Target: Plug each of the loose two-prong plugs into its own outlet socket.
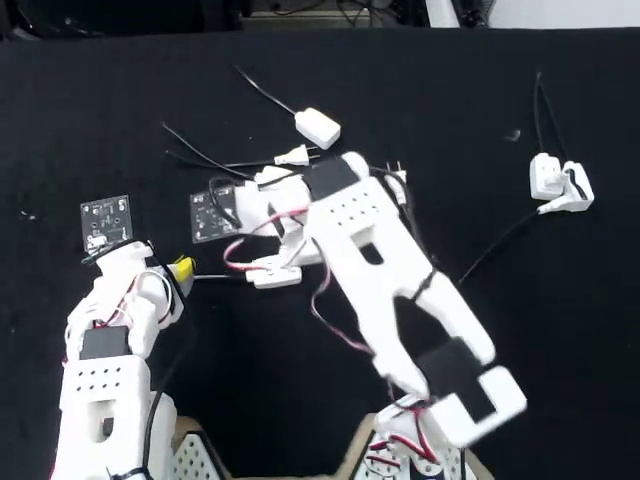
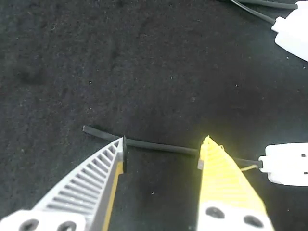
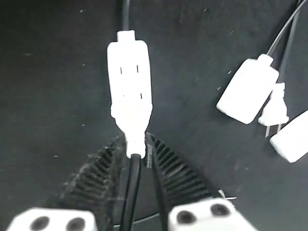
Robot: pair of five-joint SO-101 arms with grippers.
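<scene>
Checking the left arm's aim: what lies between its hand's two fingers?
In the left wrist view a black cord crosses the gap between the fingers of the open left hand, running to a white plastic piece past the yellow finger.

A pale strip (image 1: 560,10) lies behind the black table (image 1: 100,100).

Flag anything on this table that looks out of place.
Nothing looks damaged or spilled. Two small dark boards are mounted on the arms' wrists, not lying on the table. One loose plug lies between two white blocks, prongs bare. The plug held by the right end effector looks seated straight in its socket.
</scene>
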